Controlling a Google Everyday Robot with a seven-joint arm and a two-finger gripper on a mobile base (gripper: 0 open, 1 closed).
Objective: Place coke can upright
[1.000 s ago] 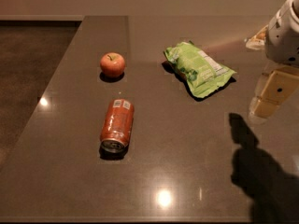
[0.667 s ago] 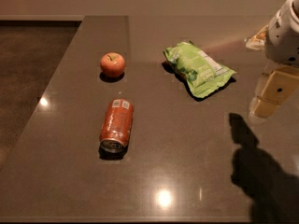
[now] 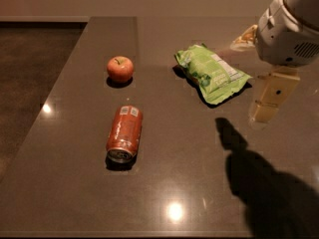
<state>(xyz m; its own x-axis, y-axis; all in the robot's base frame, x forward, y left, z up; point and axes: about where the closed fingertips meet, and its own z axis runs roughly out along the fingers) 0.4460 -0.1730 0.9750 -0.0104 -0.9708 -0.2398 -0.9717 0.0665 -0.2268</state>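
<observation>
Nothing has shifted: the coke can (image 3: pixel 123 133) lies on its side on the worktop (image 3: pixel 199 193), well left of the green bag (image 3: pixel 212 73). The gripper (image 3: pixel 265 108) hangs just right of that bag; it is open.

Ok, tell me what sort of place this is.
Likely a kitchen or break-room counter: a dark polished countertop holding snacks, a coke can on its side, an apple and a green chip bag. The gripper hangs over it at the view's right.
</observation>
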